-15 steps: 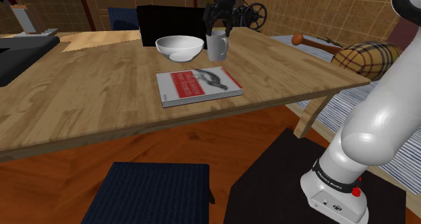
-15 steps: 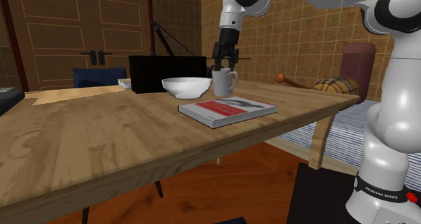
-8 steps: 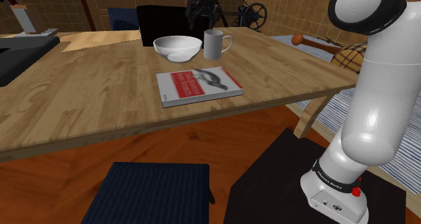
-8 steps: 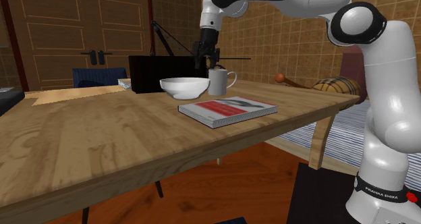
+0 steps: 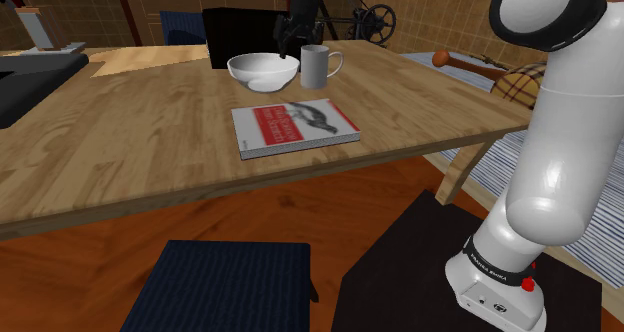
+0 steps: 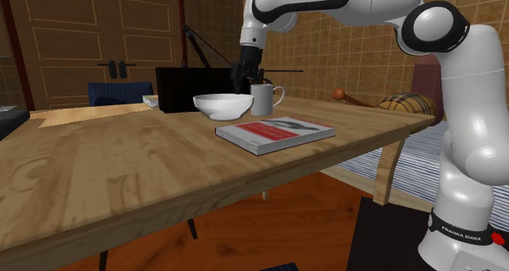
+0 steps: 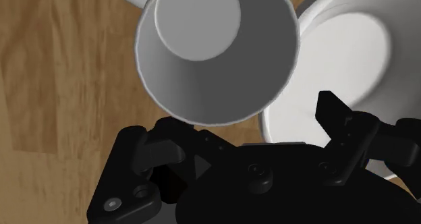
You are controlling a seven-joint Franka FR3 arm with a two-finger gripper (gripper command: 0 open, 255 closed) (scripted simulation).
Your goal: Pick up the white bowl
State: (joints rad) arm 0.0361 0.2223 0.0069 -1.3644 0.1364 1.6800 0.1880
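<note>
One wooden table [image 5: 120, 150] (bowl [image 5: 264, 72], tiled walls [image 6: 343, 57])

Bowl [image 5: 264, 71] white; mug [image 5: 317, 66] pale grey; book [image 5: 295, 126] red and white, dark figure on cover; table [image 5: 120, 140] light wood grain; gripper [image 5: 290, 45] black; pillow [image 5: 545, 85] tan plaid; stool [image 5: 225, 285] navy; bedding [image 5: 482, 165] blue-white stripes; floor [image 5: 200, 215] reddish-brown.

In my shoulder view, the bench [image 5: 120, 150] fills the left and centre of the frame. At upper centre on it sit the bowl [image 5: 264, 70] and, just right of it, the mug [image 5: 318, 66]. The book [image 5: 294, 126] lies in front of both, nearer the frame's bottom. The end effector [image 5: 292, 46] hangs over the bowl's far rim, beside the mug. A box [image 5: 240, 35] stands behind the bowl. The stand [image 5: 395, 280] is lower right.
</note>
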